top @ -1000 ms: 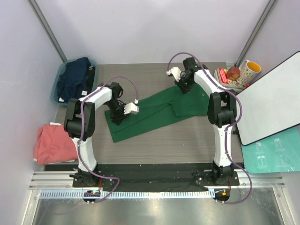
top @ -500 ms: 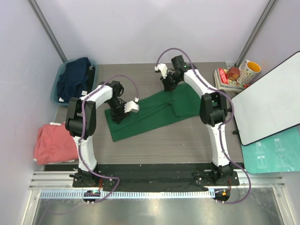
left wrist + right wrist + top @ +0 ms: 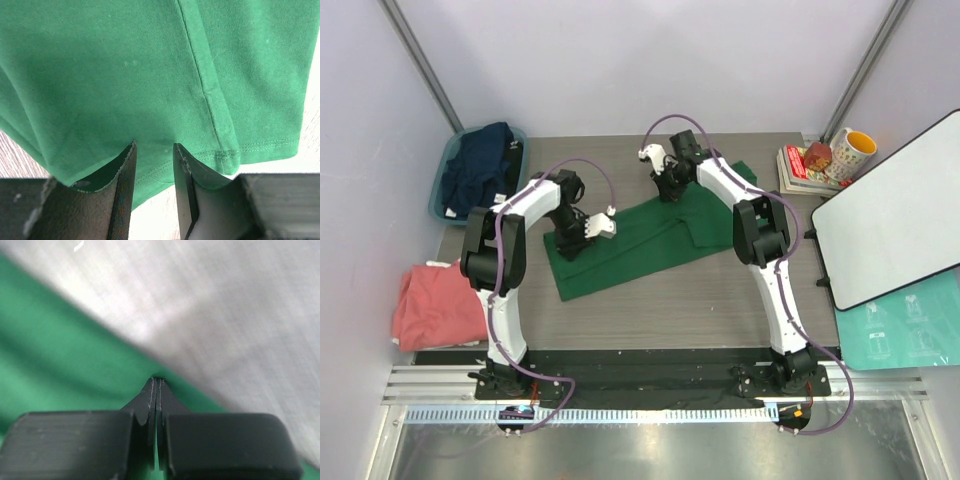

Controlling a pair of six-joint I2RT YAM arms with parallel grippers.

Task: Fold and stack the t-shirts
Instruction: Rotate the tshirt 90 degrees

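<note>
A dark green t-shirt (image 3: 640, 240) lies spread slantwise across the middle of the table. My left gripper (image 3: 570, 243) is open, its fingertips resting on the shirt's left end near the hem; in the left wrist view (image 3: 154, 150) green cloth (image 3: 125, 60) fills the frame. My right gripper (image 3: 668, 190) is at the shirt's far edge, shut on a pinch of green cloth (image 3: 60, 340); the right wrist view shows its jaws (image 3: 157, 381) closed with a green sliver between. A navy t-shirt (image 3: 480, 165) lies in the tub. A salmon-pink t-shirt (image 3: 435, 305) lies at the left.
The teal tub (image 3: 438, 195) stands at the back left corner. Books (image 3: 802, 165) and a mug (image 3: 852, 152) sit at the back right. A white board (image 3: 900, 215) leans at the right edge, a teal sheet (image 3: 905, 335) below it.
My right gripper has moved left along the shirt's far edge, drawing the pinched green cloth with it. The left gripper has stayed on the shirt's left end.
</note>
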